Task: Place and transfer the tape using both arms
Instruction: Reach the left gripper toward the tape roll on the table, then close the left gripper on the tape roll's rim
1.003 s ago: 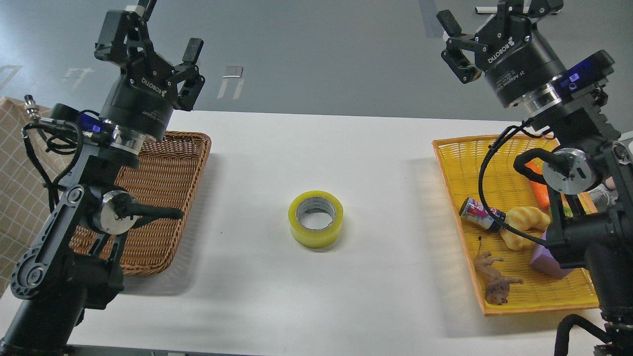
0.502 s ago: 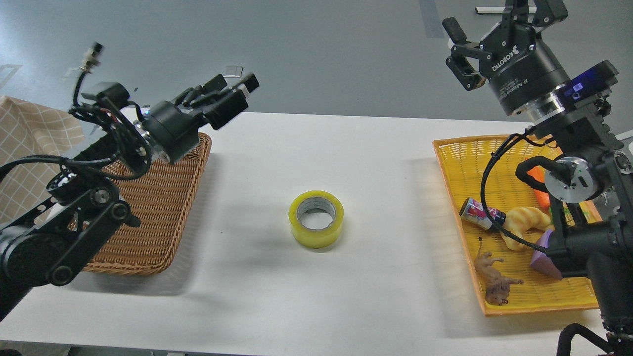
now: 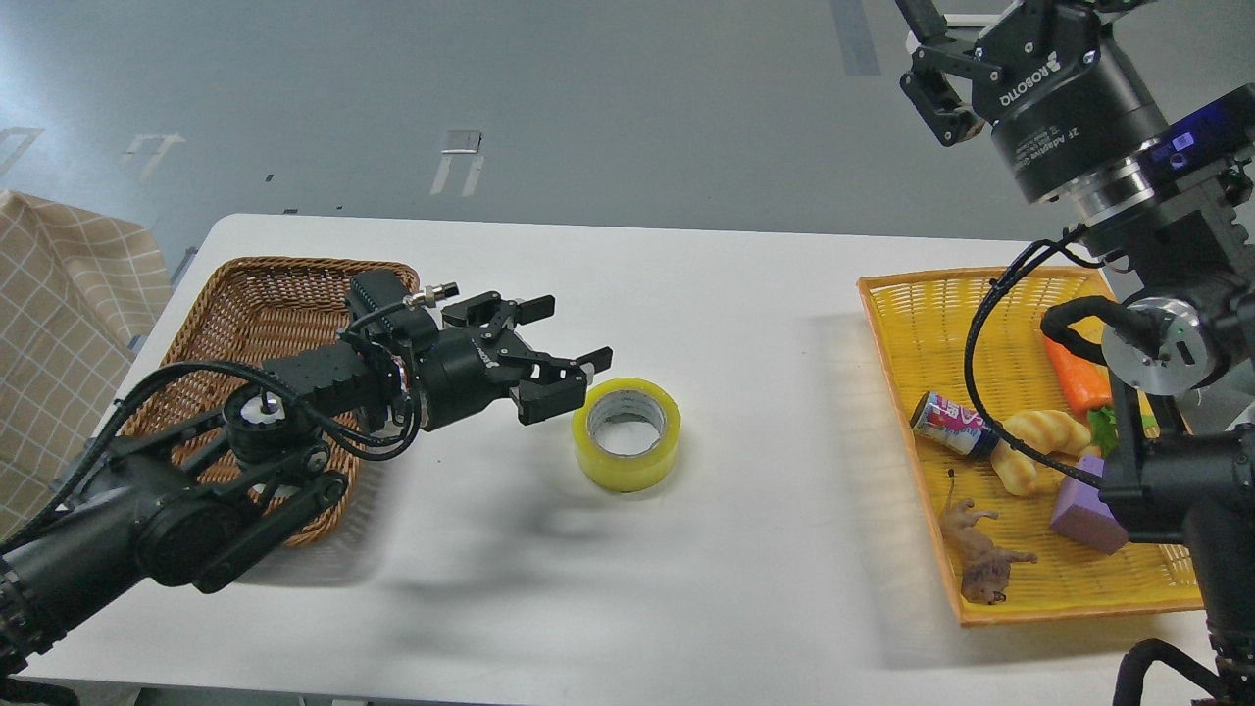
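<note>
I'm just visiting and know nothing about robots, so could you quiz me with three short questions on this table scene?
1. True or false: the left end effector is gripping the tape.
2. The purple block lies in which basket: A) brown wicker basket, B) yellow basket?
3. Fill in: the tape sits on the white ____.

Key: 1 false, its jaws are open beside the roll; 2 B; 3 table.

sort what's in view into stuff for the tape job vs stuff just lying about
For the job:
tape
left end effector, open beside the tape
right end effector, raised

Lying about:
wicker basket
yellow tray
toy animal
purple block
carrot
</note>
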Available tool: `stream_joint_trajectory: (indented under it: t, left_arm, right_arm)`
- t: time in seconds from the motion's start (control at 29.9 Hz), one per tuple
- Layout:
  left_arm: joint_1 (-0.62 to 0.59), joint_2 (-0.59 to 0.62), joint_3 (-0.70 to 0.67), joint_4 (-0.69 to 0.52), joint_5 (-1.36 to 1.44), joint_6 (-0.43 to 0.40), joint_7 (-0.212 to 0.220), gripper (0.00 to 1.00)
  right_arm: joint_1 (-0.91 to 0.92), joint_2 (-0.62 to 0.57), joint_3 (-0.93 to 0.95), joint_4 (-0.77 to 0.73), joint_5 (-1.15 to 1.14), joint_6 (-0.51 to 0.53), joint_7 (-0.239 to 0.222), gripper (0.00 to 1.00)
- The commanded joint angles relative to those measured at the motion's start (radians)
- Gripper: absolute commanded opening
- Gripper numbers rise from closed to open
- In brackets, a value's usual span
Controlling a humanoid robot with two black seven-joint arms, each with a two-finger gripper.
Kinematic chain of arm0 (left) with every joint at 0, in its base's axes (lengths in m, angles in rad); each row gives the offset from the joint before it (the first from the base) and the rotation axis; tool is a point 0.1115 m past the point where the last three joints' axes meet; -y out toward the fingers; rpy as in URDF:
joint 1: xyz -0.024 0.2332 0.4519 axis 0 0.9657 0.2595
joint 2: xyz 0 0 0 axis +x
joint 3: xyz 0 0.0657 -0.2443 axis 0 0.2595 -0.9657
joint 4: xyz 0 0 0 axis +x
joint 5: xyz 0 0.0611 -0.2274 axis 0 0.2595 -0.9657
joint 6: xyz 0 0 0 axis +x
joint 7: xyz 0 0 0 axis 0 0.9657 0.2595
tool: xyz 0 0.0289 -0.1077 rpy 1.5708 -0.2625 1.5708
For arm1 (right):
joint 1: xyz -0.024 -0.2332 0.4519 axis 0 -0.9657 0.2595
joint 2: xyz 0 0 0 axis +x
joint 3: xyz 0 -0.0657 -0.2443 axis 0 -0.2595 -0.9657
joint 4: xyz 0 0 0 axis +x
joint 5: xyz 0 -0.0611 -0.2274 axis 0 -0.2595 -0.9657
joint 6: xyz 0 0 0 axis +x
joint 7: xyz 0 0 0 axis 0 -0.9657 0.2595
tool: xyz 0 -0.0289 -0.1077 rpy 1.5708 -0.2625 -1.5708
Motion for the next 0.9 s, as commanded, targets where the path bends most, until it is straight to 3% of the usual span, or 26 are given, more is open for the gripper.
stream_joint_trajectory:
  t: [0.0,0.1,0.53,0.64,0.87]
  left_arm:
    - [-0.04,-0.045,0.061,0.073,0.0,0.019,0.001,0.98]
    - [-0.053,-0.081,0.07,0.165,0.0,0.021,-0.002,0.98]
    - [-0.046,-0.084,0.138,0.211,0.0,0.047,0.0,0.96]
    - [-0.043,-0.105,0.138,0.226,0.0,0.05,0.001,0.88]
    - [-0.044,-0.133,0.138,0.245,0.0,0.052,0.0,0.85]
  right_arm:
    - [0.001,-0.001,-0.002,-0.001,0.0,0.0,-0.003,1.0]
    - [-0.008,-0.003,-0.003,-0.007,0.0,0.003,-0.003,1.0]
    - [-0.013,-0.015,-0.006,-0.033,-0.002,0.003,0.001,1.0]
    - [-0.019,-0.015,-0.002,-0.035,-0.002,0.002,0.003,1.0]
    - [-0.048,-0.016,0.007,-0.033,-0.003,-0.003,0.005,1.0]
